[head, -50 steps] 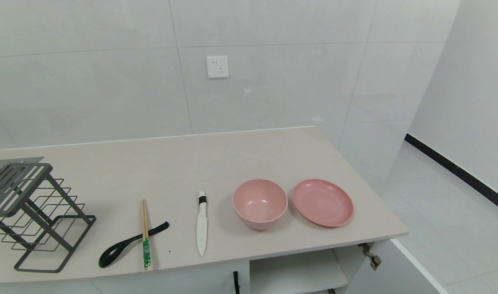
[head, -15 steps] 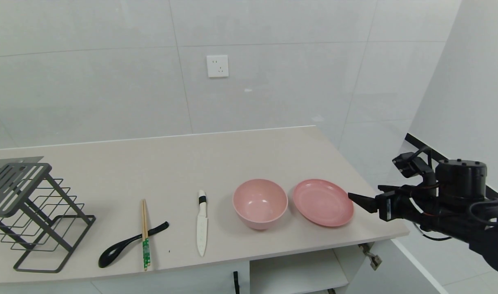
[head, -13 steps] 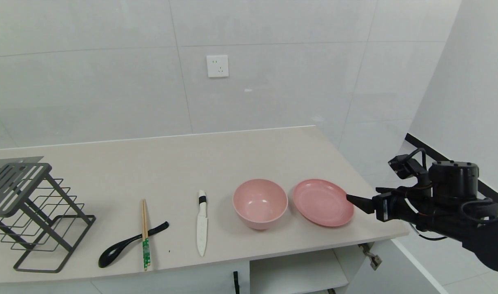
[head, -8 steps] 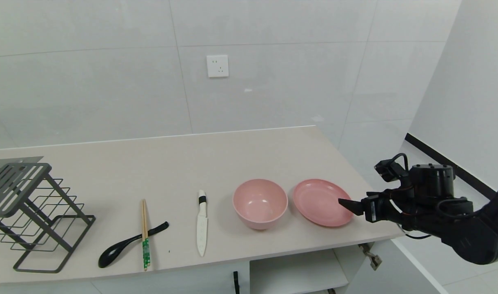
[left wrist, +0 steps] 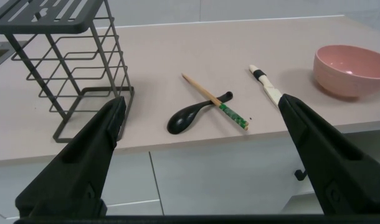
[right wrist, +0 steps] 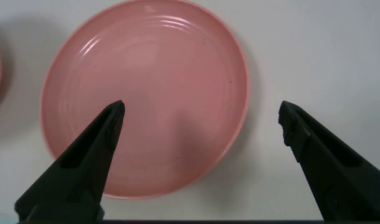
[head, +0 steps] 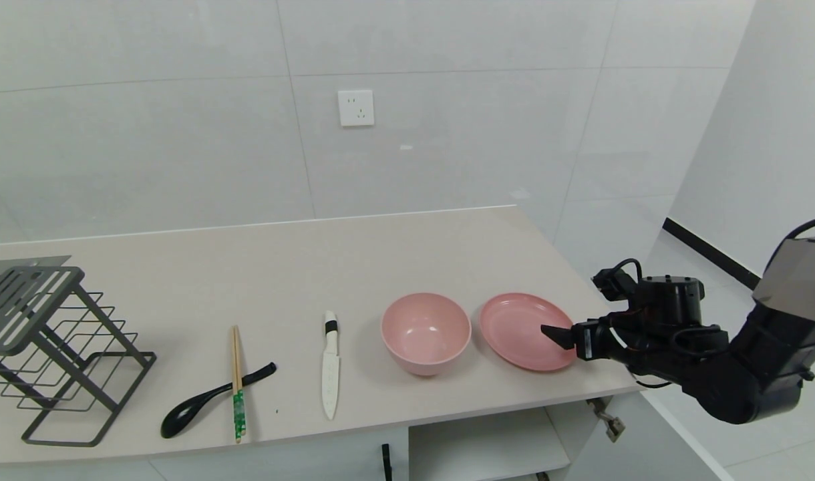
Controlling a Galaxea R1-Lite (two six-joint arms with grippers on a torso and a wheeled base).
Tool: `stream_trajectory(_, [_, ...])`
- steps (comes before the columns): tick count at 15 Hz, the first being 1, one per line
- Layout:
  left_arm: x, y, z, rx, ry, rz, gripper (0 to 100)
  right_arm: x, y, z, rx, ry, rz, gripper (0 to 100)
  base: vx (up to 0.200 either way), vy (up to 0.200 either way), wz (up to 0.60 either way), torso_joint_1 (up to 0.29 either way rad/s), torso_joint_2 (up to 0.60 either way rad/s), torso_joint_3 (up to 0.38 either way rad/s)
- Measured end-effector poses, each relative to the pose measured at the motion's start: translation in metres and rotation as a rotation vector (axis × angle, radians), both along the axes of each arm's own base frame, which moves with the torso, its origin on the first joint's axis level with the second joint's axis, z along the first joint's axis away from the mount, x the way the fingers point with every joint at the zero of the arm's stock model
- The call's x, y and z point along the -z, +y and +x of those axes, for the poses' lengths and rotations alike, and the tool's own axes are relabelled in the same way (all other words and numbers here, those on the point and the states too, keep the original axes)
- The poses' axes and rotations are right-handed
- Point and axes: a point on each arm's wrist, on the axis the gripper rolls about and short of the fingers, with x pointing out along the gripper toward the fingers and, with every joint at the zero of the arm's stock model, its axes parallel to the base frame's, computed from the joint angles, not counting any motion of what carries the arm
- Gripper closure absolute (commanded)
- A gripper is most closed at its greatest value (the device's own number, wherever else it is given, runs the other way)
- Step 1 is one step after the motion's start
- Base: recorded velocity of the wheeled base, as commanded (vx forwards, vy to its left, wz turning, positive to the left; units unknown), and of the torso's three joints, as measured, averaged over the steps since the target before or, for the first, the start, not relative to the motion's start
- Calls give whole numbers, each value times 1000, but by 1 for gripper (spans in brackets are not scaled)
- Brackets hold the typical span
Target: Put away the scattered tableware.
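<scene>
Plate (head: 514, 327), pink, lies beneath spread-wide right hand (right wrist: 200, 109); left hand (left wrist: 200, 102) likewise spread; green print on chopsticks (head: 237, 374) unreadable

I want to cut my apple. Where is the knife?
In the head view, the white knife lies on the counter, between the chopsticks on its left and the pink bowl on its right.

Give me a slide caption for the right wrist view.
Open right gripper poised above the pink plate on the counter.
</scene>
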Motion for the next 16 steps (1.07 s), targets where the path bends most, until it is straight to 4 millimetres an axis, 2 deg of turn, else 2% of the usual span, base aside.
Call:
stream_trajectory(3, [0,0,0,0,0,0,0,10,3,8,1,11,2,0,0,0,0,0,0,0])
stream_trajectory(10, [0,0,0,0,0,0,0,25,18,8,-48,45,-8,0,0,0,0,0,0,0])
stream_trajectory(11, [0,0,0,0,0,0,0,27,20,9,-51,46,-11,100,0,0,0,0,0,0])
stream_trajectory(16, [0,0,0,0,0,0,0,36,15,12,66,51,-35,100,0,0,0,0,0,0])
